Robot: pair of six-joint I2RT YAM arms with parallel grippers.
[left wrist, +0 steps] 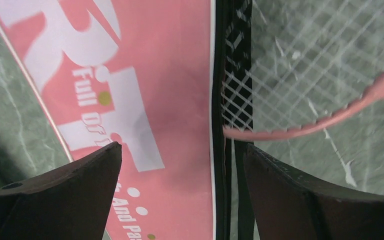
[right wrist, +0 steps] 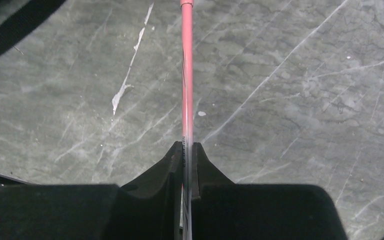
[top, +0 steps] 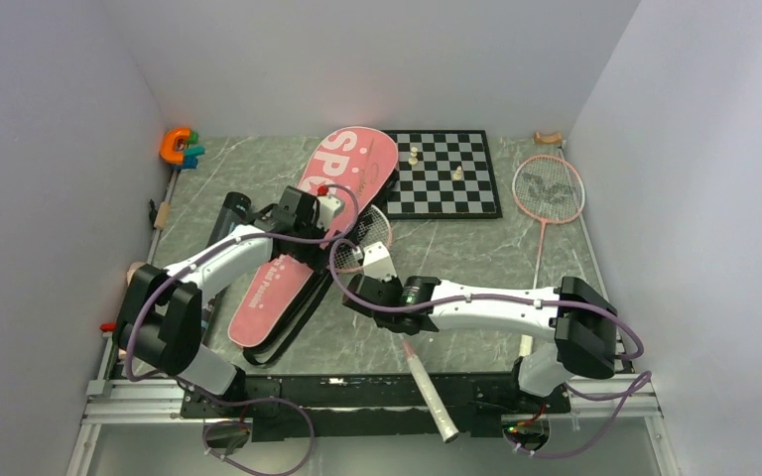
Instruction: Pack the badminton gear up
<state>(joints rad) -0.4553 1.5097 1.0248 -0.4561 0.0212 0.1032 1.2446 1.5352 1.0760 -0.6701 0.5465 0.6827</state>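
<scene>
My right tool was clamped on the pink shaft of the held racket. Its white handle lay off the near end of the bag, and its head met the black edge on the bag's right side. The bag's long axis ran slantwise across the bench, and the racket's axis crossed it at an angle, so I judged the next move turned on swinging the shaft in line with the bag. My left tool, the one nearer the bag, hung above that edge with jaws apart and empty. I could not tell whether the bag was open or held anything. The second racket lay well right of the bag.
</scene>
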